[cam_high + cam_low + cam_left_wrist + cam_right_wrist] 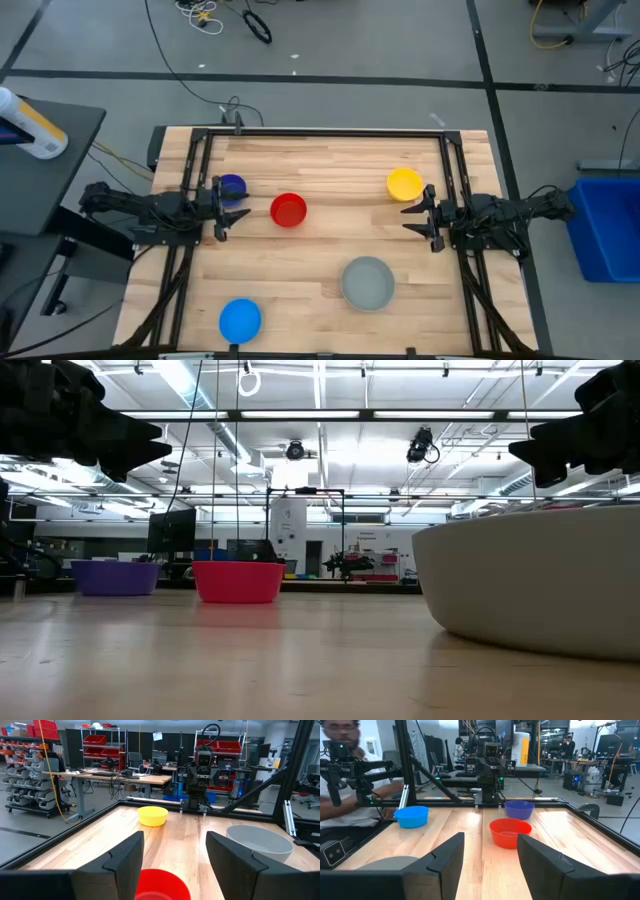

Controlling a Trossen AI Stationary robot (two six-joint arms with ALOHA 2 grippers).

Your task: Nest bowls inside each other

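Observation:
Five bowls stand upright on their bases on the wooden table: dark blue-purple [232, 186] at the left, red [289, 210] beside it, yellow [405, 184] at the right, grey [368, 282] near the front, bright blue [240, 320] at the front left. My left gripper [238, 208] hovers open at the table's left, level, pointing at the red bowl [162, 885], just short of it. My right gripper [410, 214] hovers open at the right, below the yellow bowl in the high view, facing the red bowl [510, 832] across the table. Neither touches anything.
Black frame rails [330, 133] run around the table's far and side edges. A blue bin [605, 225] stands off the right side, and a side table with a bottle [30, 125] off the left. A person [340, 775] sits beyond the table's near side.

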